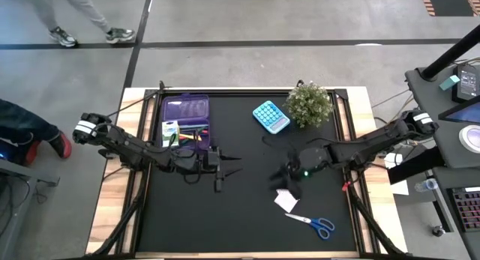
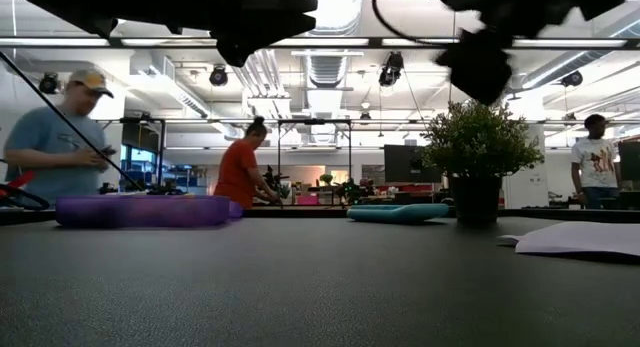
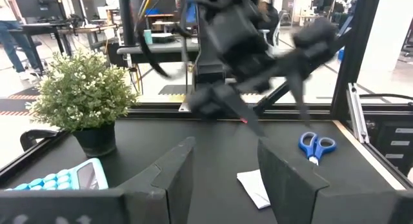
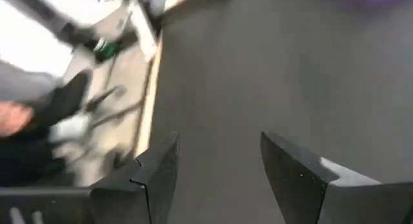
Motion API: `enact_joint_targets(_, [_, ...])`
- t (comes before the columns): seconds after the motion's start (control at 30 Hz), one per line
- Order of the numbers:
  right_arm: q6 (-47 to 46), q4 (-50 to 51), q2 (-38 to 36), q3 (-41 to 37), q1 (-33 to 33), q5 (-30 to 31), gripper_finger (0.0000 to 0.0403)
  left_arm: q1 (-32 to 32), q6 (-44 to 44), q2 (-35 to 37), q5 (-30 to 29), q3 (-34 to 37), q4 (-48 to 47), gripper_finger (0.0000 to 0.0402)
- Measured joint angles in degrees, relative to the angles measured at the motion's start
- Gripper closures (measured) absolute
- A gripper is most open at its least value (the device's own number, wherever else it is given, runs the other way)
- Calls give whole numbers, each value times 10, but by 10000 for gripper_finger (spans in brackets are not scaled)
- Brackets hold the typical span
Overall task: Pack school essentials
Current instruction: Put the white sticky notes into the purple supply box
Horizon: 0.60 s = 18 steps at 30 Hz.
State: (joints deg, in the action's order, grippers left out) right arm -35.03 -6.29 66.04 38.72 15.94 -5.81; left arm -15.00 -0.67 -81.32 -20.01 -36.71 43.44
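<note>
A pale paper square [image 1: 286,201] lies flat on the black mat, and blue-handled scissors [image 1: 315,224] lie beyond it toward the near right corner. A green-white pack [image 1: 170,131] and thin pens [image 1: 193,134] rest in the open purple case [image 1: 184,110] at the far left. My left gripper [image 1: 232,164] hovers open above the mat's middle, pointing level toward the right; nothing is between its fingers [image 3: 171,179]. My right gripper [image 1: 286,177] hangs blurred above the mat, just on the far side of the paper [image 3: 255,188], open with nothing between its fingers [image 4: 158,175].
A blue calculator [image 1: 271,116] and a small potted plant [image 1: 309,103] stand at the far right of the mat. Bare mat lies along the near edge and left of the paper. People move in the room behind the table.
</note>
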Motion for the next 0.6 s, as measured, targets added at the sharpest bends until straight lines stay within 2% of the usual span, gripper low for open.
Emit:
enact_joint_targets(0.2, [-167,134,54,55,76,15,197,0,-1,0,0,0,0,251])
enact_joint_targets(0.43, [-284,456,162,165,129,80,197,0,-4,0,0,1,0,251])
enact_joint_targets(0.5, [-300,493,198,175,132,84,197,0,-5,0,0,2,0,251])
enact_joint_targets(0.6, [-302,489,243,181,133,83,197,0,-5,0,0,2,0,251])
